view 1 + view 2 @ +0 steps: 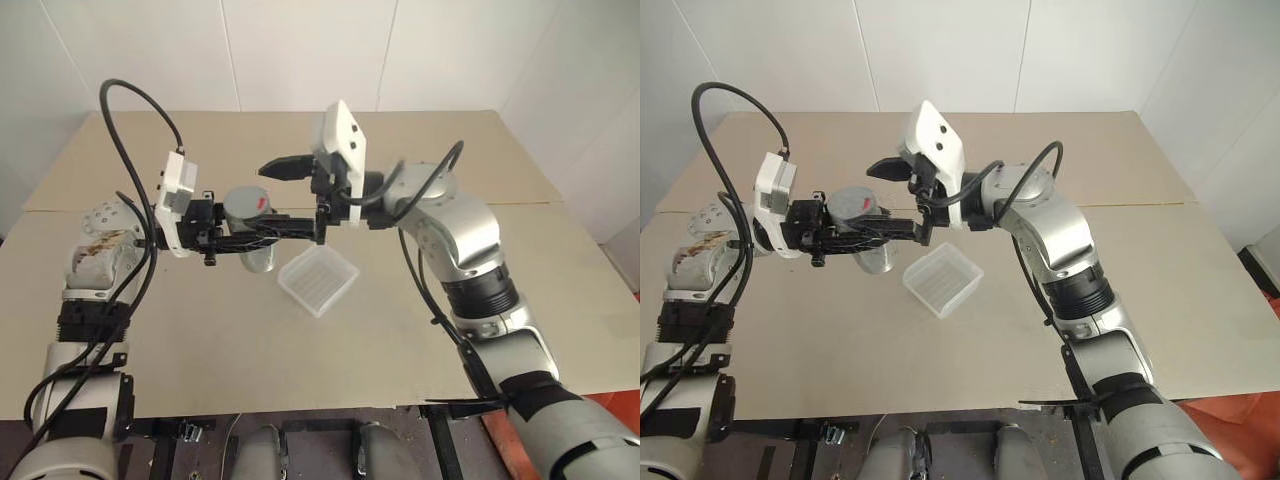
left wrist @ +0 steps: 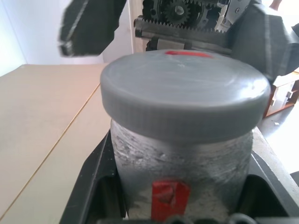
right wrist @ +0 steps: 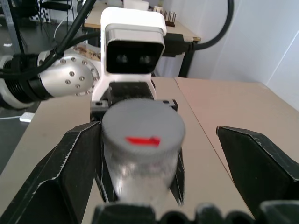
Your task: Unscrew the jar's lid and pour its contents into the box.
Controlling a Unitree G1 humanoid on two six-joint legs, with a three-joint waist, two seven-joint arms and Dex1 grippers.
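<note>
My left gripper point(image 1: 255, 232) is shut on the jar point(image 2: 180, 163), a greyish cylinder with a red mark on its side, and holds it upright above the table. The grey lid point(image 1: 245, 204), marked red on top, sits on the jar. My right gripper point(image 3: 156, 154) comes from the opposite side and stands open, one finger point(image 3: 70, 172) close beside the lid and the other finger point(image 3: 261, 163) well apart from it. The box point(image 1: 318, 278), a clear ribbed square tray, lies on the table just right of the jar and below the right gripper.
The wide beige table point(image 1: 300, 370) carries nothing else around the box. A seam point(image 1: 560, 204) crosses it toward the far side. White walls stand behind the table's far edge.
</note>
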